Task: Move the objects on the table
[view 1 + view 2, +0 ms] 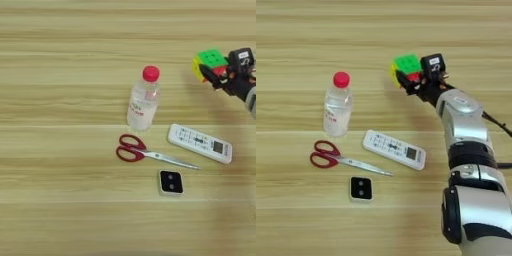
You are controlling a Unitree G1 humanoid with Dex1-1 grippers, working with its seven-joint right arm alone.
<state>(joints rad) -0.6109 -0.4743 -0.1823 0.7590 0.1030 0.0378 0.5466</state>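
Carrying green-yellow-red puzzle cube [405, 67], clamped in two-fingered black gripper [412, 80], above light wooden table [60, 210]; next, probably needs lowering and release.

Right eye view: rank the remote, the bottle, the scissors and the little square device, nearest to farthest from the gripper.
From the right gripper, shut on the cube:
1. Remote, below it, slightly left.
2. Bottle, to its left, standing.
3. Scissors, a little nearer than the device.
4. Square device, low and left of the remote.
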